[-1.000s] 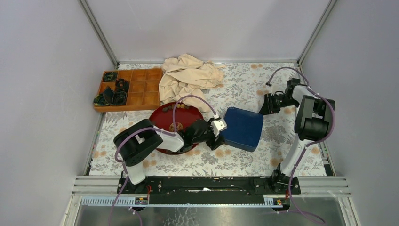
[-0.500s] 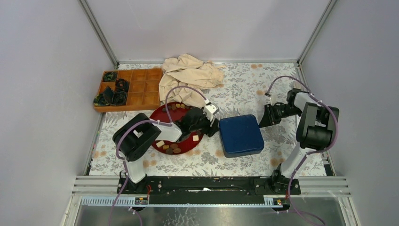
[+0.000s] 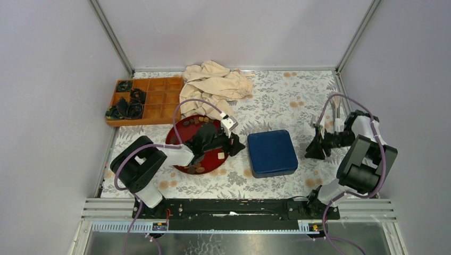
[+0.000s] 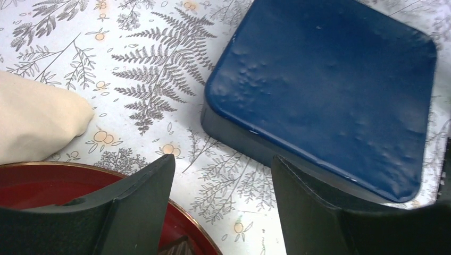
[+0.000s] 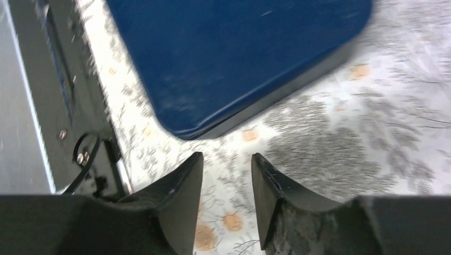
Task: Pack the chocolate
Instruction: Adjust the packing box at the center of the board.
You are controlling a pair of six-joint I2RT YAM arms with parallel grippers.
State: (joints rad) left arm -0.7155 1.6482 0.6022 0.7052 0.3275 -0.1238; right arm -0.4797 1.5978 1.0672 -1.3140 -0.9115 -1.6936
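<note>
The left gripper (image 4: pixel 222 164) holds its jaws wide apart, nothing between them. The right gripper (image 5: pixel 227 159) shows a narrower gap, also empty.

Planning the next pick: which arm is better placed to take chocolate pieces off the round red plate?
Left. The left gripper hangs open over the round red plate's edge, near the chocolate pieces; the right gripper is beyond the square blue tin.

The whole worktop (image 3: pixel 276 101) is taken in from a fixed camera above and behind the arm bases, angled steeply down. The blue box (image 3: pixel 272 153) is shared by all three views: it is seen close and low past the left claw (image 4: pixel 223 159) from its left, and past the right claw (image 5: pixel 227 156) from its right, blurred.
</note>
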